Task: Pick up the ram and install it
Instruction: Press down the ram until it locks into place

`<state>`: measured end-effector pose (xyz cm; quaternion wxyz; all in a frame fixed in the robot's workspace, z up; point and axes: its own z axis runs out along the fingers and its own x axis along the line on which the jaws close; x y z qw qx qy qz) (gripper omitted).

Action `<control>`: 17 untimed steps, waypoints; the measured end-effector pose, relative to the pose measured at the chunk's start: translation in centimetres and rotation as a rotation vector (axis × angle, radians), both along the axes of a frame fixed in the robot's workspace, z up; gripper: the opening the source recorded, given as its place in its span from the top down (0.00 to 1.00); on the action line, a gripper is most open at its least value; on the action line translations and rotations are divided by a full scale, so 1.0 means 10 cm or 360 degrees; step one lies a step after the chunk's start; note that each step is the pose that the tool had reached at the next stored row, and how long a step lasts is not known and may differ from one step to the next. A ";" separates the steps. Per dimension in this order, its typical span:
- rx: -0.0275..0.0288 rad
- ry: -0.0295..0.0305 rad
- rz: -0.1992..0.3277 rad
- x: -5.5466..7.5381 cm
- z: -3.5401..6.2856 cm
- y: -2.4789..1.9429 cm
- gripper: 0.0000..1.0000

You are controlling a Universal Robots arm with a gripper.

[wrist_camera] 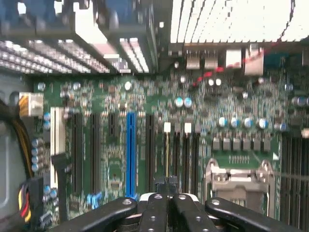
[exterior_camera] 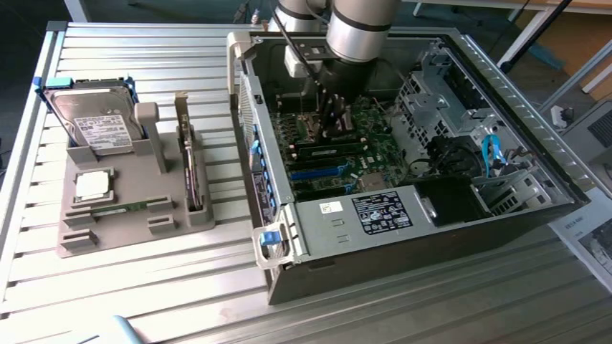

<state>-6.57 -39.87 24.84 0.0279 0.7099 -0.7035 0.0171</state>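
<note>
So in the exterior view the arm [exterior_camera: 359, 29] reaches down into the open computer case [exterior_camera: 411, 172], and the gripper [exterior_camera: 332, 127] sits low over the green motherboard [exterior_camera: 373, 154], right about at the memory slots. The fingers look pressed together there. Whether there's a ram stick pinched between them is hard to say from this angle, it's all dark down there. A dark stick [exterior_camera: 330, 149] lies along the slots just beside the fingertips, touching or nearly so.

Over on the exterior view's left, well apart from the case, there's a grey holder tray [exterior_camera: 115, 215] on the slatted metal table [exterior_camera: 143, 287]. It carries the big silver hard drive [exterior_camera: 96, 125] standing tilted at the back, the square silver processor chip [exterior_camera: 92, 186] lying flat in its pocket, and a thin green strip [exterior_camera: 125, 208] lying in a groove near the front, which could be a ram stick. A tall card [exterior_camera: 194, 175] stands on edge at the tray's case-side.

The wrist view looks straight at the motherboard [wrist_camera: 159, 111]: a blue expansion slot [wrist_camera: 130, 152], black slots on either side, the metal processor socket [wrist_camera: 240, 181]. The gripper [wrist_camera: 168, 205] has its black fingers together, with no gap visible, and nothing clearly green between them.
</note>
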 end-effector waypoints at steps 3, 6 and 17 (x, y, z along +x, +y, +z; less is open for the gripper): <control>0.00001 -0.00039 0.0000 -0.17 0.000 0.000 0.89; 0.00002 -0.00047 0.0000 -0.25 -0.001 0.000 0.89; 0.00001 -0.00075 0.0000 -0.26 -0.112 0.000 0.89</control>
